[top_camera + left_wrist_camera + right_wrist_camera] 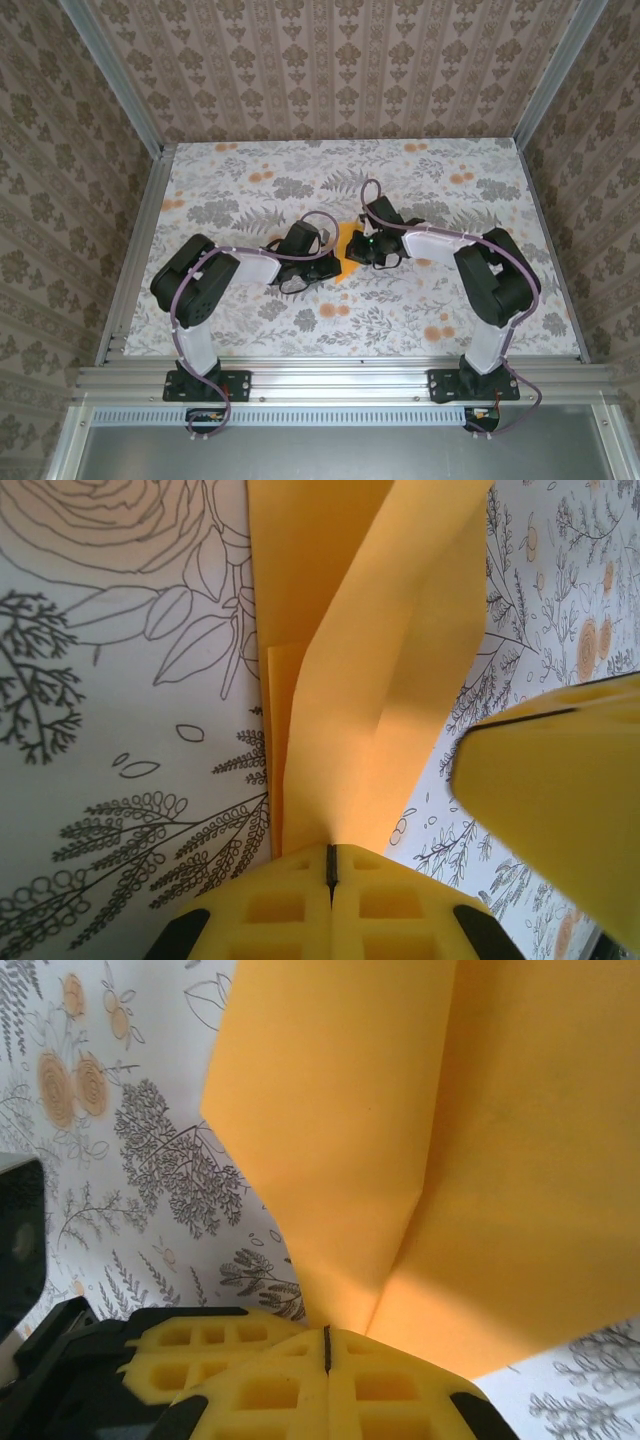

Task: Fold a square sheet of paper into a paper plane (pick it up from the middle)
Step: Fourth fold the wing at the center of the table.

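The left hand [330, 865] and right hand [327, 1345] each pinch the creased orange sheet of paper [350, 680] from opposite sides, over the floral surface [120, 730].

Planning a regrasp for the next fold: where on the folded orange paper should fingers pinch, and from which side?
Probably the crease end of the folded orange paper, coming in along the crease, as the right gripper does: doubled layers are stiffer there, while the wide flaps look floppy.
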